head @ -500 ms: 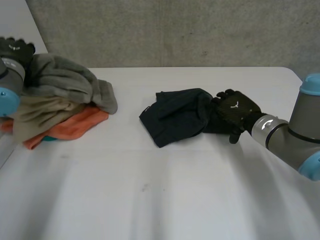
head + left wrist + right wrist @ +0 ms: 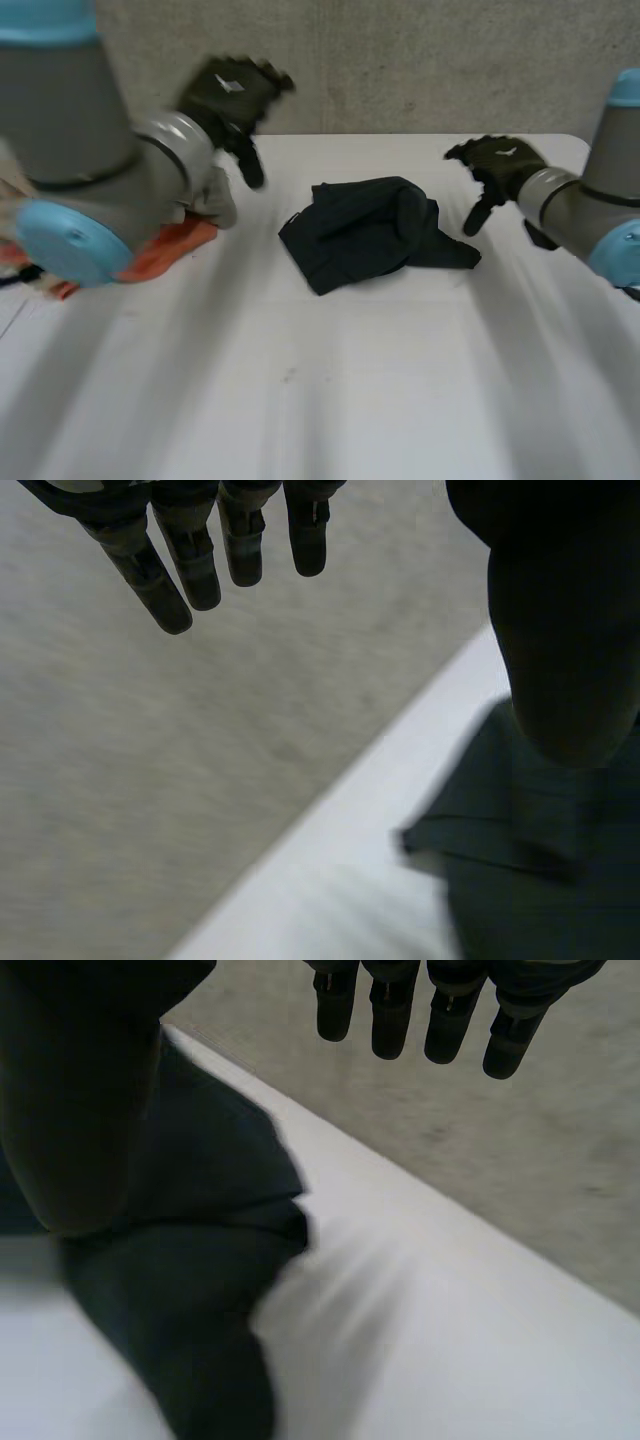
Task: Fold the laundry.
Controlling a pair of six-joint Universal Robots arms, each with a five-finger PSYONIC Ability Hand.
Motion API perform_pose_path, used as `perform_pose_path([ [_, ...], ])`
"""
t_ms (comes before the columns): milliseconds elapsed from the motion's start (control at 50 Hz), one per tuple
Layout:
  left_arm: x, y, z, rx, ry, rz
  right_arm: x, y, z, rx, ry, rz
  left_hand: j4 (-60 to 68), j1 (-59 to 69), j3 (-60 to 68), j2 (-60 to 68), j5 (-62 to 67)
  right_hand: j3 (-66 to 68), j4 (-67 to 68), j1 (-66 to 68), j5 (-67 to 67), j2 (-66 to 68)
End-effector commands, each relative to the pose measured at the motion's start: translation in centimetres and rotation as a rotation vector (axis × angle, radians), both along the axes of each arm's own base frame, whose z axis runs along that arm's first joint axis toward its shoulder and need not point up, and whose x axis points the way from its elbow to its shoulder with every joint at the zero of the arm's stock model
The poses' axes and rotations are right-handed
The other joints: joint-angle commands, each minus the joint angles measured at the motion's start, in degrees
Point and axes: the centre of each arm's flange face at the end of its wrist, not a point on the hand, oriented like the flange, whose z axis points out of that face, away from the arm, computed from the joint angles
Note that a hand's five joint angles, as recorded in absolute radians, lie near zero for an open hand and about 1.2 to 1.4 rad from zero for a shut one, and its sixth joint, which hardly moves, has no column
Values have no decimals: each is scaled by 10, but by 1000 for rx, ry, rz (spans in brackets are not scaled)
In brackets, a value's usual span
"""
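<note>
A dark navy garment lies crumpled in the middle of the white table. My right hand hovers above the garment's right end, fingers straight and apart from the cloth; its wrist view has the dark garment below the thumb. My left hand is raised over the table's back left, fingers straight and holding nothing. Its wrist view looks past the thumb at the garment's edge.
A pile of laundry sits at the table's left edge behind my left arm, with an orange piece and a grey piece showing. A concrete wall stands behind the table.
My right hand has let go of the garment's right end and lifted up and back. My left arm has swung in from the far left, its hand now above the table's back left.
</note>
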Motion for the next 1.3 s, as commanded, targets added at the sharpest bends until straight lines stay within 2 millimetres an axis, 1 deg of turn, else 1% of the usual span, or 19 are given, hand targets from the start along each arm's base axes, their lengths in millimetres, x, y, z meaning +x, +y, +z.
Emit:
perform_pose_path([
  [20, -21, 9, -62, 231, 51, 10, 34, 1, -37, 19, -56, 152, -15, -10, -19, -15, -27, -16, -15, -28, -27, -17],
  [60, -25, 12, -76, 284, 65, 9, 39, 1, -43, -4, -60, 169, -15, -10, -19, -15, -27, -16, -15, -28, -27, -17],
  [100, -28, 15, -93, 349, 79, 14, 47, 0, -47, -47, -61, 182, -15, -10, -19, -15, -27, 107, 108, 96, 97, 106],
  [140, -29, 17, -103, 381, 80, 21, 49, 0, -48, -68, -60, 187, -13, -8, -17, -13, -25, 264, 265, 252, 254, 263],
  [160, -29, 17, -108, 403, 86, 32, 51, 0, -49, -84, -66, 196, 15, 21, 11, 15, 4, 439, 440, 428, 429, 438],
  [220, -26, 18, -114, 430, 89, 56, 53, 3, -48, -82, -68, 211, 52, 58, 49, 52, 41, 683, 684, 671, 673, 682],
  [280, -21, 19, -114, 445, 93, 92, 55, 12, -43, -62, -71, 251, 54, 60, 50, 54, 43, 684, 685, 672, 673, 683],
  [440, -10, 5, -116, 427, 140, 214, 56, 49, -3, -63, -111, 316, -15, -10, -19, -15, -27, 684, 685, 672, 673, 683],
  [540, -8, -9, -130, 424, 148, 260, 55, 82, 25, -100, -154, 335, -15, -10, -19, -15, -27, 684, 685, 672, 673, 683],
  [620, -8, -9, -145, 487, 134, 267, 53, 95, 41, -154, -205, 336, -15, -10, -19, -15, -27, 684, 685, 672, 673, 683],
  [800, -24, 26, -163, 783, 172, 158, 60, 113, 40, -175, -231, 331, -15, -10, -19, -15, -27, 684, 685, 672, 673, 683],
  [1040, -42, 26, -171, 867, 359, 162, 69, 139, 33, -153, -265, 321, 2, 8, -2, 2, -10, 684, 685, 672, 673, 683],
  [1060, -43, 28, -170, 879, 371, 156, 69, 141, 34, -157, -267, 325, 22, 28, 18, 22, 10, 684, 685, 672, 673, 683],
  [1120, -46, 30, -167, 893, 401, 149, 71, 146, 34, -165, -273, 333, 356, 361, 352, 356, 344, 684, 685, 672, 673, 683],
  [1140, -46, 30, -167, 887, 405, 149, 71, 146, 36, -167, -277, 333, 474, 479, 470, 474, 462, 684, 685, 672, 673, 683],
  [1160, -43, 26, -165, 869, 412, 170, 70, 147, 36, -169, -278, 333, 683, 688, 679, 683, 671, 684, 685, 672, 673, 683],
  [1200, -39, 21, -161, 841, 426, 197, 69, 146, 39, -177, -282, 327, 685, 690, 681, 685, 673, 684, 685, 672, 673, 683],
  [1280, -18, 0, -140, 735, 476, 320, 64, 139, 46, -201, -280, 307, 685, 690, 681, 685, 673, 29, 30, 17, 19, 28],
  [1300, -7, -9, -126, 679, 503, 359, 60, 133, 49, -210, -276, 288, 685, 690, 681, 685, 673, -16, -15, -28, -27, -17],
])
